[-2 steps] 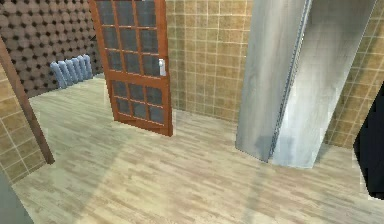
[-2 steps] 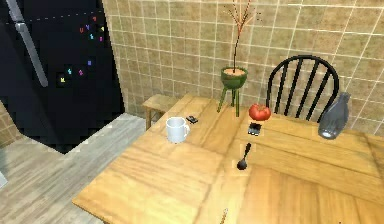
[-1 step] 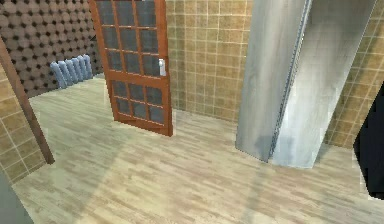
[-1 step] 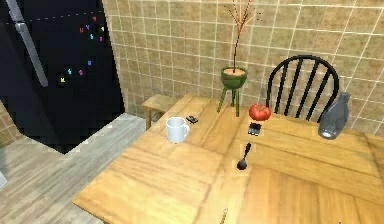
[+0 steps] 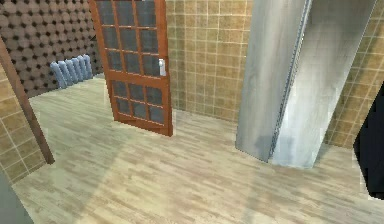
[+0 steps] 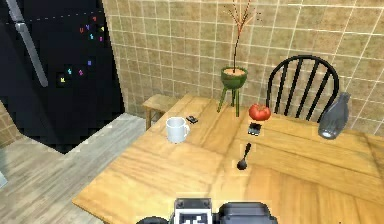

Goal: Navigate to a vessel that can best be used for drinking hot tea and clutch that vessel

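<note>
A white mug [image 6: 177, 129] stands near the left edge of a wooden table [image 6: 150, 185], close to a black fridge [image 6: 60, 70], with a dark spoon [image 6: 245, 157] and a grey vase [image 6: 334, 117] farther along. The gripper [image 6: 152, 219] peeks in at the arm side view's bottom edge; its far end is cut off, so I cannot tell whether it holds anything. Ahead, a glazed wooden door [image 5: 133, 60] stands by a tiled wall [image 5: 205, 50].

The forward view looks ahead and somewhat downward from the robot, across the plank floor [image 5: 180, 170] to a panelled door [image 5: 135, 60] at mid range. The arm side view faces sideways and downward, close above the wooden table [image 6: 290, 180] (its top spans the lower frame), toward a tiled wall [image 6: 180, 40]. Both views share this tan tiling and the floor.
</note>
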Controlling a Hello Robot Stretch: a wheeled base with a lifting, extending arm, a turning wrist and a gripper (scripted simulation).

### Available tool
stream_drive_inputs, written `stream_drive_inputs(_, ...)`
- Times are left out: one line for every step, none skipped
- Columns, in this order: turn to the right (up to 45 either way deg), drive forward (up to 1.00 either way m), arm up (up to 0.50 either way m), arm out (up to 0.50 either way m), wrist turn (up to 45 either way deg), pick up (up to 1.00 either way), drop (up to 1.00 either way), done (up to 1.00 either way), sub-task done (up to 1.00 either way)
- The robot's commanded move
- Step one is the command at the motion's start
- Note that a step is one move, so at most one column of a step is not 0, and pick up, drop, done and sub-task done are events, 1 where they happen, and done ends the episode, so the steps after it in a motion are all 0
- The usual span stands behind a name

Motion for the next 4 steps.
stream_drive_inputs(0.0, 0.0, 0.0, 0.5, 0.0, 0.0, 0.0, 0.0, 0.0)
stream_drive_inputs(0.0, 0.0, 0.0, 0.0, 45.0, 0.0, 0.0, 0.0, 0.0)
stream_drive_inputs(0.0, 0.0, 0.0, 0.0, 45.0, 0.0, 0.0, 0.0, 0.0)
stream_drive_inputs(0.0, 0.0, 0.0, 0.0, 45.0, 0.0, 0.0, 0.0, 0.0)
